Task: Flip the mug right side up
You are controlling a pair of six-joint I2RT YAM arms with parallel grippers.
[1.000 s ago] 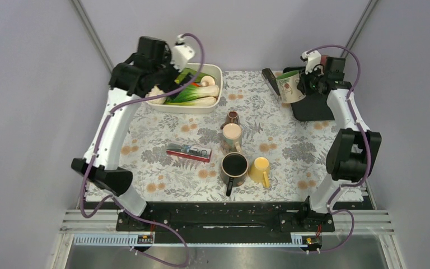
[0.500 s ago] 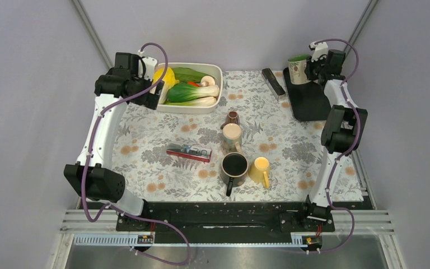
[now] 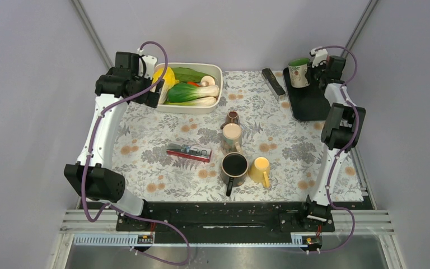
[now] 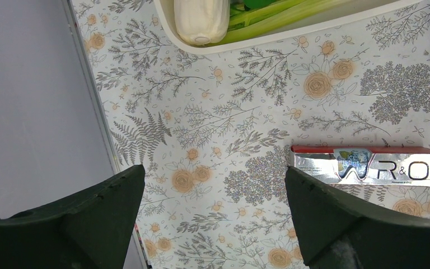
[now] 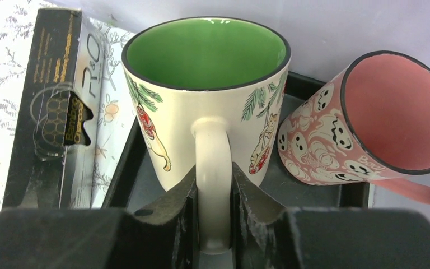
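Observation:
The mug (image 5: 204,95) is cream with pine sprigs and a green inside; it stands mouth up on the black tray (image 5: 313,193). My right gripper (image 5: 214,193) is shut on its cream handle, a finger pressed to each side. In the top view the mug (image 3: 298,72) shows at the far right corner of the table, with the right gripper (image 3: 315,72) beside it. My left gripper (image 4: 215,193) hangs open over the floral cloth, with nothing between its fingers; in the top view the left gripper (image 3: 152,95) is by the white dish.
A pink ghost-pattern mug (image 5: 381,126) is beside the held mug. A black box (image 5: 56,106) lies left of the tray. A white dish of vegetables (image 3: 190,88), a red and silver box (image 3: 188,151), and brown, dark and yellow cups (image 3: 241,159) sit on the cloth.
The right gripper carried the mug from a tilted pose over the tray to the far right corner, now upright. The left arm drew back left from over the dish, then held still.

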